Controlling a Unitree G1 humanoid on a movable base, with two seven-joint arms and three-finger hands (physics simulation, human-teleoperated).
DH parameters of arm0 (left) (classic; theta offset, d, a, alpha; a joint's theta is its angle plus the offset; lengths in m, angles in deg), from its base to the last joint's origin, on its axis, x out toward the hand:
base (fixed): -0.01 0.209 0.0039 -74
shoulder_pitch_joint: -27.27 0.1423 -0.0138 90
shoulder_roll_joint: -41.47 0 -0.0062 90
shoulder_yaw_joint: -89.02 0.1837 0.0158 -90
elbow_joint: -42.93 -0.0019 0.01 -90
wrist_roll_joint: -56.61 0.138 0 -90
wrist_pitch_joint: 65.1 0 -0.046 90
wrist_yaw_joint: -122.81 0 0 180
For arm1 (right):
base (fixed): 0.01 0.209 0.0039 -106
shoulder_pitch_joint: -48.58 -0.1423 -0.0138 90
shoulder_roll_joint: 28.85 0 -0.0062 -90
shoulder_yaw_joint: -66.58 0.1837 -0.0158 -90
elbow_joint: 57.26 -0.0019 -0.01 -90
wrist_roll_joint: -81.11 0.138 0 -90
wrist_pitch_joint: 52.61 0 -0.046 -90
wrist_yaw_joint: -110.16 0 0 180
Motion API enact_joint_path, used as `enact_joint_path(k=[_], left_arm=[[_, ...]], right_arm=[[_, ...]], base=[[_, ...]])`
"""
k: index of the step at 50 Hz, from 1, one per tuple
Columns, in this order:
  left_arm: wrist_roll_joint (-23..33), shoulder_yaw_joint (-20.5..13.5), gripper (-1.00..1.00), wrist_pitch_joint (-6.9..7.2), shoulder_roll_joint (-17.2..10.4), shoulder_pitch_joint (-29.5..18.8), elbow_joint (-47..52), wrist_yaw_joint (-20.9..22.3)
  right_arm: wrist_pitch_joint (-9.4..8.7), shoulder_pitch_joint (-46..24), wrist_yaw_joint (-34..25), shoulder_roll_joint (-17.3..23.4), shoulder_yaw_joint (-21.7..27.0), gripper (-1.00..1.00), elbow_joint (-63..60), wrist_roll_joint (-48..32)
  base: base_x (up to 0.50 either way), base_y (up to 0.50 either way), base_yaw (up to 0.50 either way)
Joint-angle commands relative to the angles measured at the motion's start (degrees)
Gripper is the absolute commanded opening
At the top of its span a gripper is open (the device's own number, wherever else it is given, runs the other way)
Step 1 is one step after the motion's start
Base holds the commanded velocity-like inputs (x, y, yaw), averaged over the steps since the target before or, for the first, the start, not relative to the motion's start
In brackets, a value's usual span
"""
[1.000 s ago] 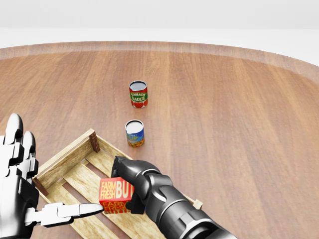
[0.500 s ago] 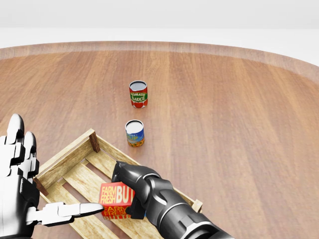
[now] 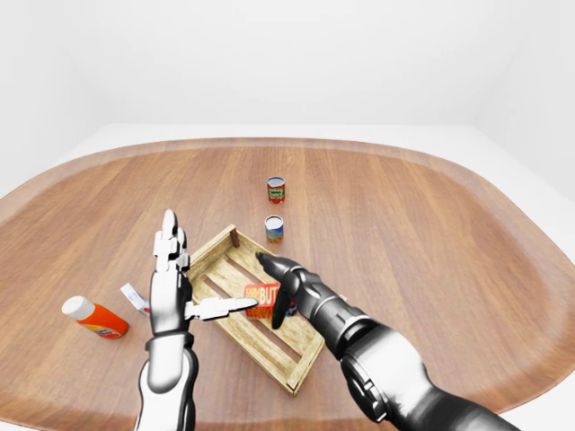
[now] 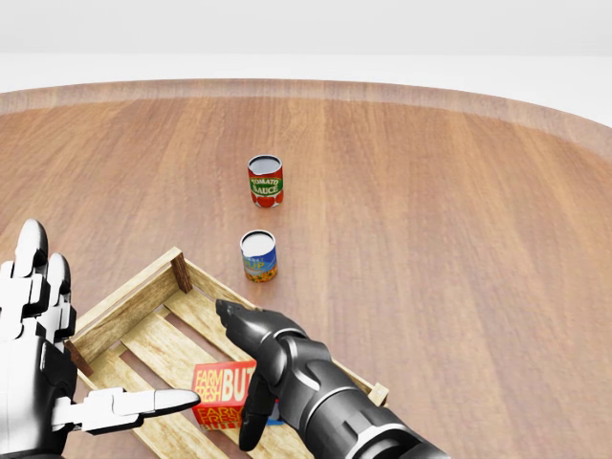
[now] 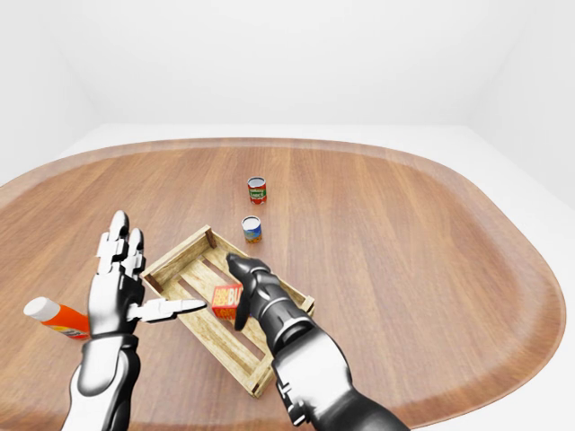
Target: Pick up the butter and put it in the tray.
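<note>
Head view shows my dark right hand point(image 4: 256, 368) with fingers spread, letting the red-and-yellow butter box point(image 4: 223, 394) rest on the slatted wooden tray point(image 4: 143, 304); my silver left hand point(image 4: 43, 368) hovers open-fingered alongside, out of the way.

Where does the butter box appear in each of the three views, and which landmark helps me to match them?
Left-eye view: butter box lies just left of centre, inside the tray.
Head view: butter box sits near the bottom edge, left of centre, beside the right hand.
Right-eye view: butter box is left of centre, lower half.
Shared landmark: the tomato sauce can, above the tray in every view.
</note>
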Motion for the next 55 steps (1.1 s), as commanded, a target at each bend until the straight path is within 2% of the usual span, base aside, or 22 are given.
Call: enact_joint_path(k=[1, 14, 17, 23, 28, 38, 46, 55], left_arm=[[0.26, 0.20, 1.00, -0.09, 0.00, -0.02, -0.10, -0.17], [0.21, 0.32, 1.00, -0.21, -0.04, 0.02, -0.05, -0.09], [0.29, 0.32, 1.00, -0.28, -0.06, 0.10, 0.07, -0.06], [0.56, 0.63, 1.00, -0.61, -0.08, -0.46, -1.32, -0.15], [0.99, 1.08, 1.00, -0.62, -0.07, -0.17, -1.02, -0.38], [1.18, 1.16, 1.00, -1.02, -0.08, 0.01, -1.09, -0.54], [0.42, 1.07, 1.00, -0.54, -0.11, 0.38, -0.20, -0.01], [0.58, 0.61, 1.00, -0.73, -0.05, 0.20, -0.51, -0.36]], right_arm=[[0.00, 0.03, 0.40, 0.06, 0.24, 1.00, -0.19, 0.04], [0.00, -0.48, 0.81, 0.19, 0.40, 1.00, -0.82, 0.95], [0.00, -1.79, 3.26, 0.39, 0.23, 1.00, -2.13, 1.49], [0.00, -3.49, 4.30, 1.87, -0.82, 1.00, -11.98, 2.79], [0.00, 0.14, -1.03, 3.65, -2.57, 1.00, -24.00, 1.37], [0.00, 2.86, -3.11, 5.35, -2.38, 1.00, -31.34, 0.61], [0.00, 10.54, -8.11, 7.21, -3.12, 1.00, -46.40, -4.17], [0.00, 16.63, -10.21, 8.36, -2.35, 1.00, -55.48, -6.18]], base=[[0.00, 0.00, 0.00], [0.00, 0.00, 0.00], [0.00, 0.00, 0.00], [0.00, 0.00, 0.00], [0.00, 0.00, 0.00], [0.00, 0.00, 0.00], [0.00, 0.00, 0.00], [0.00, 0.00, 0.00]])
